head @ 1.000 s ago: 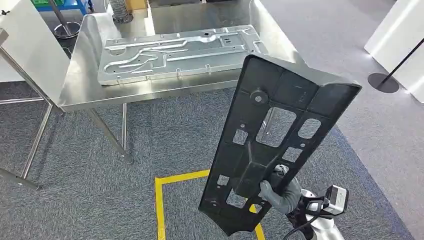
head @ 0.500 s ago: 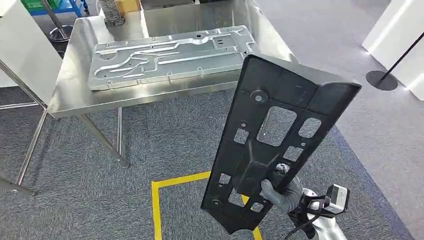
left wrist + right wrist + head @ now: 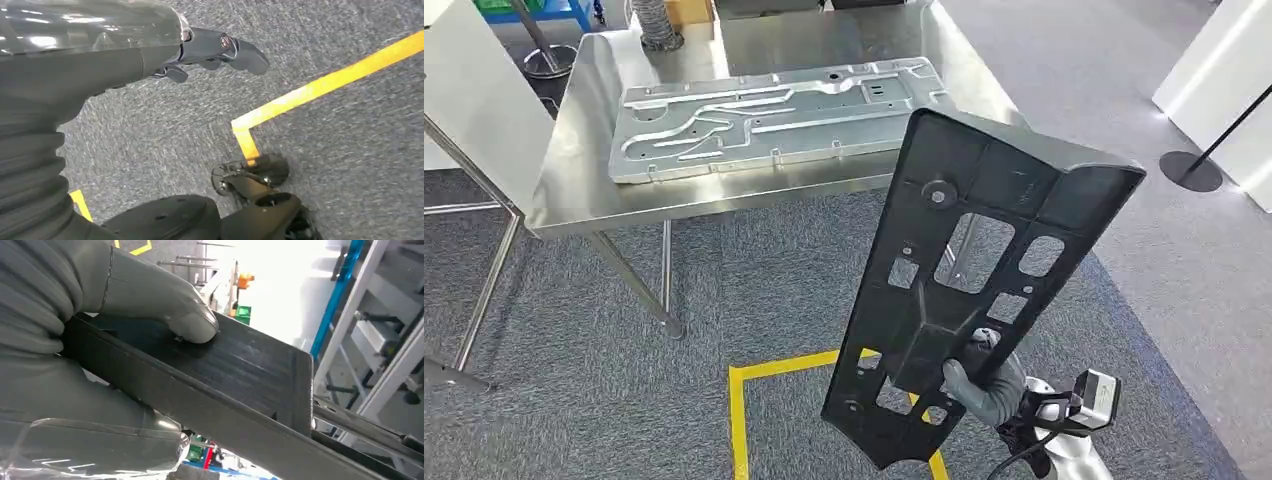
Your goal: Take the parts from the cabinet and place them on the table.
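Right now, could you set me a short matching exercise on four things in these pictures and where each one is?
Things:
1. black panel
2. metal plate
3. yellow tape
4. left hand

Places or states:
A. flat on the steel table
B. stuck to the grey carpet
C. hanging over the floor, holding nothing
D. gripped near its lower end by the right hand

Pairs: 1-D, 2-A, 3-B, 4-C

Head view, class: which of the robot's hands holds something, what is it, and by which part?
The right hand grips the black perforated panel near its lower end. The left hand holds nothing.
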`<action>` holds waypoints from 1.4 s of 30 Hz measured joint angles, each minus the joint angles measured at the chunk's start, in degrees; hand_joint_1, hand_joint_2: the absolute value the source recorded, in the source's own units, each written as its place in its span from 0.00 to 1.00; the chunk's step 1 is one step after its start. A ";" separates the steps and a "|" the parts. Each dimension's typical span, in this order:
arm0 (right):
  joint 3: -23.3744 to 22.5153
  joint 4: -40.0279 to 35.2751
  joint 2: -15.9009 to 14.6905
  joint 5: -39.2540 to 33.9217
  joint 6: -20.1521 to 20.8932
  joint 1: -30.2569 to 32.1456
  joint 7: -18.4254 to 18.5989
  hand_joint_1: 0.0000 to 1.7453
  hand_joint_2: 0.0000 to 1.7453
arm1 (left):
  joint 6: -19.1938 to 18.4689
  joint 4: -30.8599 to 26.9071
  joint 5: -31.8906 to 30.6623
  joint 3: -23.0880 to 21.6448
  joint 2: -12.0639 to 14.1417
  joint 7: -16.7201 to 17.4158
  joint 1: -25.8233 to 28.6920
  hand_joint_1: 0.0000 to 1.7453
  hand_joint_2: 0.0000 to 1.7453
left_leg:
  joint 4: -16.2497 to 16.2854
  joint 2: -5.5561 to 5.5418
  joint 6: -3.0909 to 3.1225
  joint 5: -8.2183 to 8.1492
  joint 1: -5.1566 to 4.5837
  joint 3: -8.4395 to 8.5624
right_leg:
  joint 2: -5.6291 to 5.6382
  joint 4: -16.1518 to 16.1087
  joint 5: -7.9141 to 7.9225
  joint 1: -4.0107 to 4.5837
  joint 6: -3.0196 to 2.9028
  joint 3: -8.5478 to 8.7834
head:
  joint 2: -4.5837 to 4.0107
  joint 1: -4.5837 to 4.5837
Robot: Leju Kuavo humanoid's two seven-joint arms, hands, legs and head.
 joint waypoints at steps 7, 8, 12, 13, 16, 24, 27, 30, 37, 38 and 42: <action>-0.02 -0.07 -0.17 -0.31 0.20 -0.17 0.00 1.00 1.00 | 0.04 0.00 0.02 0.00 0.02 -0.04 -0.25 0.00 1.00 | 6.38 0.15 -2.11 -4.38 0.17 -2.16 | 0.17 -1.26 -0.84 -0.09 -2.16 1.01 | 0.00 -0.02; -0.02 -0.07 -0.17 -0.33 0.26 -0.14 0.00 1.00 1.00 | 0.04 0.00 0.02 0.00 0.04 -0.04 -0.23 0.00 1.00 | 11.15 0.16 -2.31 -6.48 0.30 -4.73 | 0.14 -1.26 -0.98 -0.02 -2.35 1.13 | 0.00 -0.02; 0.00 -0.04 -0.17 -0.35 0.42 -0.07 0.02 1.00 1.00 | 0.02 0.00 0.02 0.00 0.02 -0.02 0.02 0.00 1.00 | 15.49 0.16 -2.35 -4.23 0.38 -9.03 | 0.33 -1.22 -1.78 0.10 -2.30 2.03 | 0.00 -0.02; 0.00 -0.04 -0.17 -0.35 0.44 -0.08 0.02 1.00 1.00 | 0.02 0.00 0.04 0.00 0.04 -0.02 0.01 0.00 1.00 | 10.50 0.16 -2.14 -0.99 0.37 -7.05 | 0.37 -1.22 -2.08 0.10 -2.20 2.56 | 0.00 -0.02; 0.00 0.00 -0.17 -0.44 0.55 -0.19 0.02 1.00 1.00 | 0.02 0.00 0.20 0.00 0.04 -0.02 -0.01 0.00 1.00 | 0.98 0.07 -1.17 2.35 -0.06 -3.14 | 0.52 -0.94 -2.95 0.50 -1.44 3.24 | 0.00 -0.02; -0.04 0.02 0.00 -0.46 0.48 -0.05 0.00 1.00 1.00 | -0.13 0.00 0.20 0.00 0.07 -0.13 -0.06 0.00 1.00 | 0.19 0.14 1.00 2.14 0.22 -2.23 | 0.41 12.15 -9.46 0.08 0.57 -3.37 | 0.00 -0.02; -0.04 0.17 0.00 -0.46 0.48 0.02 0.02 1.00 1.00 | -0.13 0.00 0.20 0.02 0.07 -0.13 0.02 0.00 1.00 | 0.28 0.08 0.97 1.67 0.19 -1.87 | 0.40 16.33 -8.33 -0.07 0.71 -7.07 | 0.00 -0.02; -0.04 0.15 0.00 -0.33 0.11 -0.08 0.00 1.00 1.00 | -0.20 0.00 0.20 0.00 0.07 -0.13 0.02 0.00 1.00 | 0.50 -0.02 0.48 0.71 0.21 -0.64 | 0.26 1.89 0.60 -0.20 0.23 -1.03 | 0.00 -0.02; 0.04 0.24 -0.11 0.09 -0.04 -0.33 0.00 1.00 1.00 | -0.24 0.00 0.37 0.02 0.02 -0.04 -0.17 0.00 1.00 | 2.58 0.13 -1.87 -1.48 0.06 -1.03 | 0.28 -1.11 -0.55 -0.11 -1.81 0.65 | 0.00 -0.02; 0.04 0.24 -0.13 0.09 -0.02 -0.45 0.02 1.00 1.00 | -0.22 0.00 0.39 0.02 0.00 -0.02 -0.17 0.00 1.00 | 6.26 0.12 -2.11 -3.52 0.12 -2.80 | 0.18 -1.11 -0.71 -0.10 -2.11 0.77 | 0.00 -0.02; 0.13 0.61 -0.13 0.09 -0.02 -0.44 0.02 1.00 1.00 | -0.22 0.00 0.39 0.02 -0.02 -0.04 0.08 0.00 1.00 | 19.02 0.13 -2.55 -6.67 0.37 -10.53 | 0.17 -1.06 -1.20 0.10 -2.37 1.21 | 0.00 -0.02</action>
